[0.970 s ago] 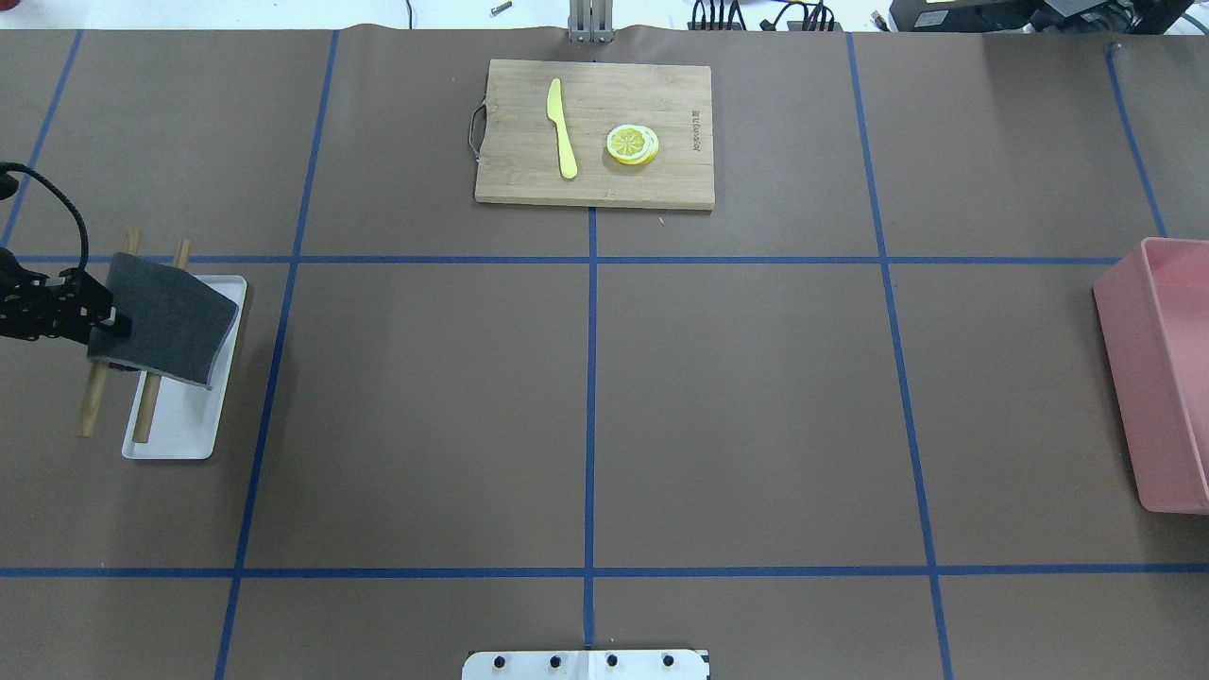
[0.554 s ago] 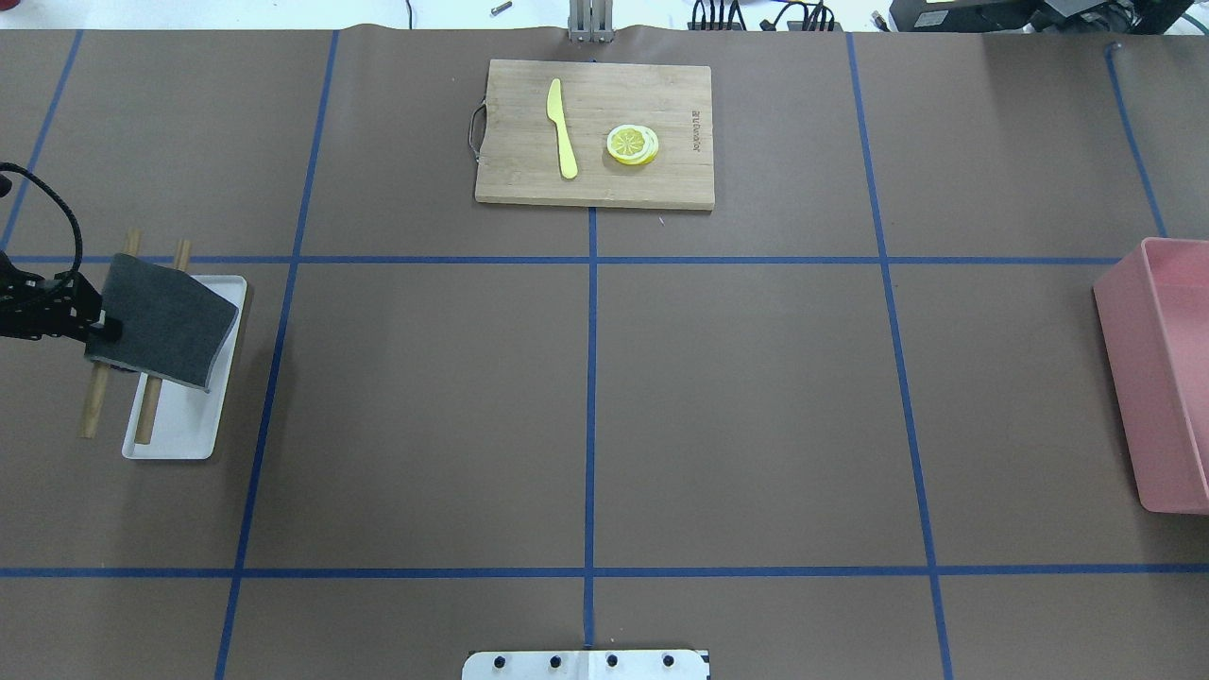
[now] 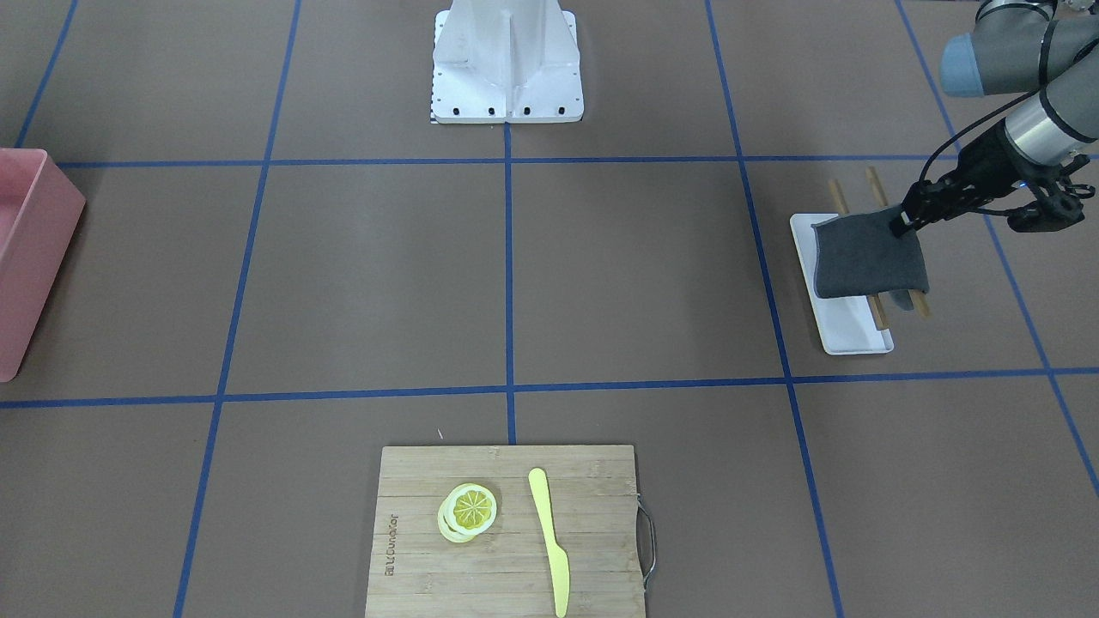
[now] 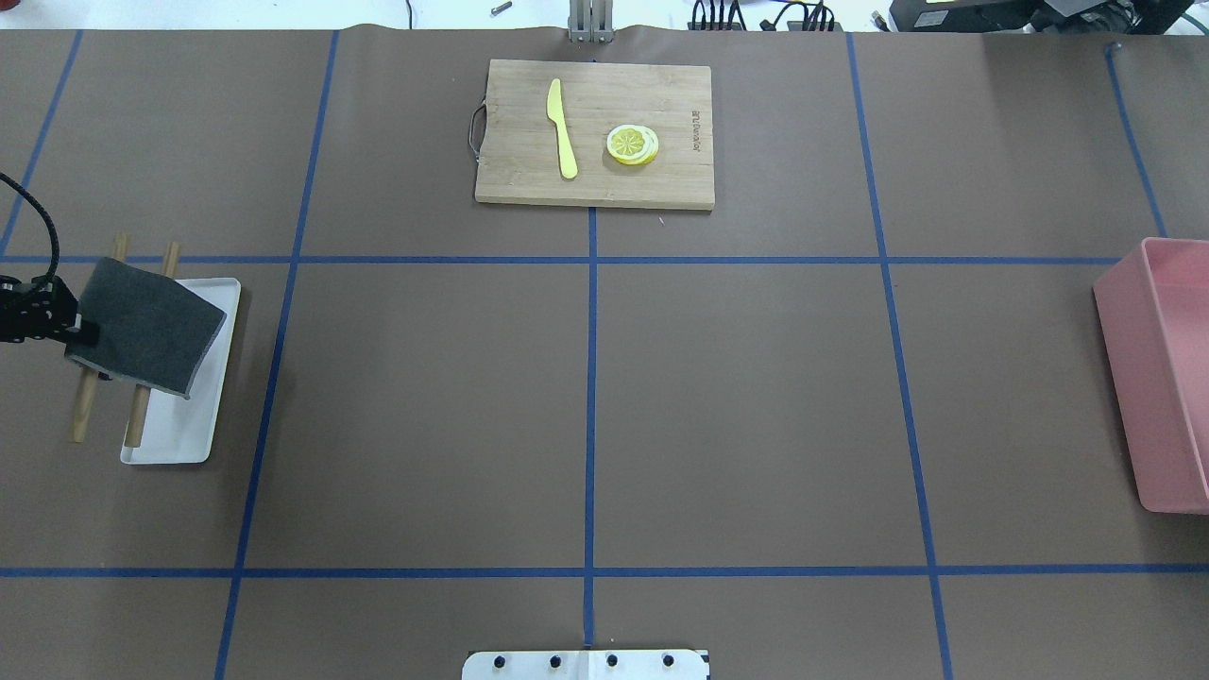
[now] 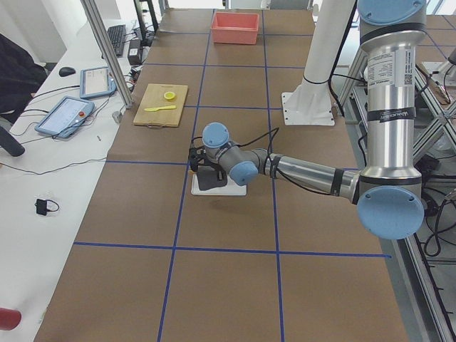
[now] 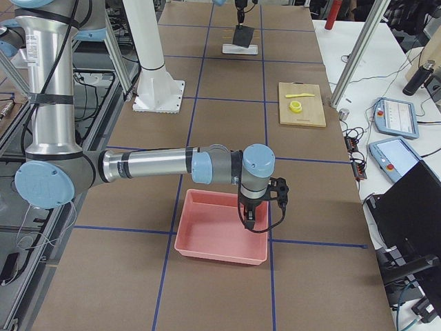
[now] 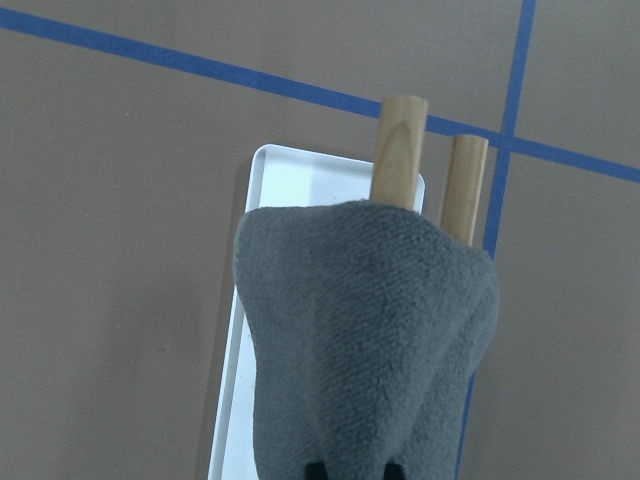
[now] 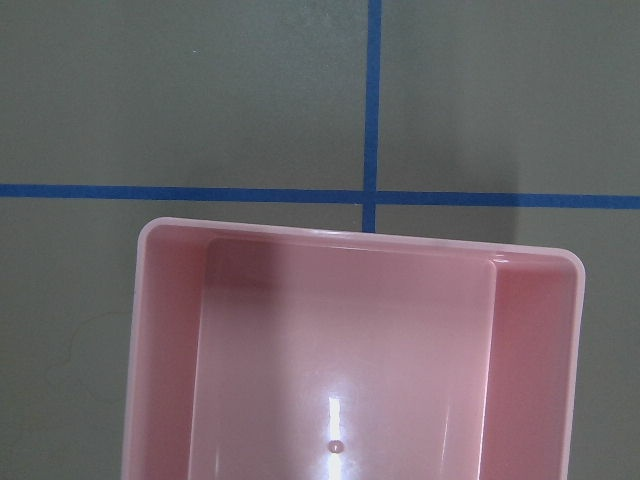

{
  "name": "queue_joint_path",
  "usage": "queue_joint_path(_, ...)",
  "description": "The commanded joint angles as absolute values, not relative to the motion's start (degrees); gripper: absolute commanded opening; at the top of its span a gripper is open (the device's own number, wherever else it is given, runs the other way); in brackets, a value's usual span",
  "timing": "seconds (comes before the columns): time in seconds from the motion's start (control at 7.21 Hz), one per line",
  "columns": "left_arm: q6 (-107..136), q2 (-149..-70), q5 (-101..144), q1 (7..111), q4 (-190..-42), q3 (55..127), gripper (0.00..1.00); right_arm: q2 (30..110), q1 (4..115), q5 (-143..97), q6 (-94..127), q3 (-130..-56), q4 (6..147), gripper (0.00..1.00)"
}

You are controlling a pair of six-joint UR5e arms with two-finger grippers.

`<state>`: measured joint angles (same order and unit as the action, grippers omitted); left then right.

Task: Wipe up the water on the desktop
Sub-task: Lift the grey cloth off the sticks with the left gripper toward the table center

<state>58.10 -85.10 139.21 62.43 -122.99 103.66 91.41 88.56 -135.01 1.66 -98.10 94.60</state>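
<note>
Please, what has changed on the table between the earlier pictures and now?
The left claw, shut on the grey cloth, moved a little further to the robot's left, pulling the cloth along. The two wooden sticks and the white tray under it shifted slightly the same way. The cutting board, knife, lemon slices and pink bin stayed in place.

1. the left arm is holding itself low and outstretched, its left gripper pinching a grey cloth by one edge.
2. the right arm is lying level, the right gripper pointing straight down.
</note>
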Motion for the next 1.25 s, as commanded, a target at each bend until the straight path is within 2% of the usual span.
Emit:
queue_joint_path(0.0,58.10,-84.90,139.22,62.58,-122.96,103.80,0.00,91.41,88.51,-135.00,1.67,-98.00,94.57,1.00)
queue_joint_path(0.28,58.01,-85.17,139.31,63.28,-122.78,104.41,0.00,91.41,88.51,-135.00,1.67,-97.91,94.57,1.00)
queue_joint_path(0.69,58.62,-86.13,149.03,75.73,-122.43,104.94,0.00,91.49,88.33,-134.83,1.41,-97.91,94.39,1.00)
queue_joint_path(0.83,61.49,-87.87,150.89,77.68,-120.60,105.03,0.00,91.49,87.29,-135.26,1.32,-98.26,94.31,1.00)
queue_joint_path(1.11,79.10,-96.90,151.08,77.70,-118.13,104.51,0.00,91.32,85.61,-137.90,1.32,-100.35,94.22,1.00)
